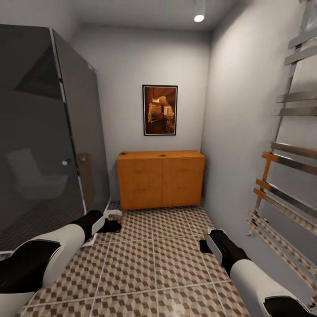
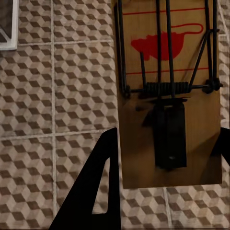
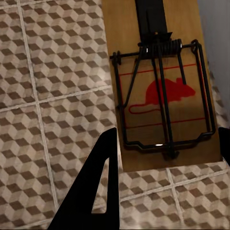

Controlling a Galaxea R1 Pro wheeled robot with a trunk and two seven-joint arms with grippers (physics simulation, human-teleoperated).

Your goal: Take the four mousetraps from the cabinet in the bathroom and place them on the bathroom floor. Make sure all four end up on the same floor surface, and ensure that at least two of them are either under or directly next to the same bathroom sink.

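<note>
**Both grippers carry traps over the tiles**

The left gripper (image 1: 113, 219) holds a mousetrap (image 2: 167, 91) between its fingers; the right gripper (image 1: 206, 242) clamps a second mousetrap (image 3: 160, 86). Both hang above the bathroom floor (image 1: 154, 264). The cabinet (image 1: 160, 178) stands at twelve o'clock, against the far wall.

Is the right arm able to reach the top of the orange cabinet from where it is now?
Probably not. The cabinet stands against the far wall, with rows of open floor tiles between it and the right tool, which already holds a mousetrap.
</note>
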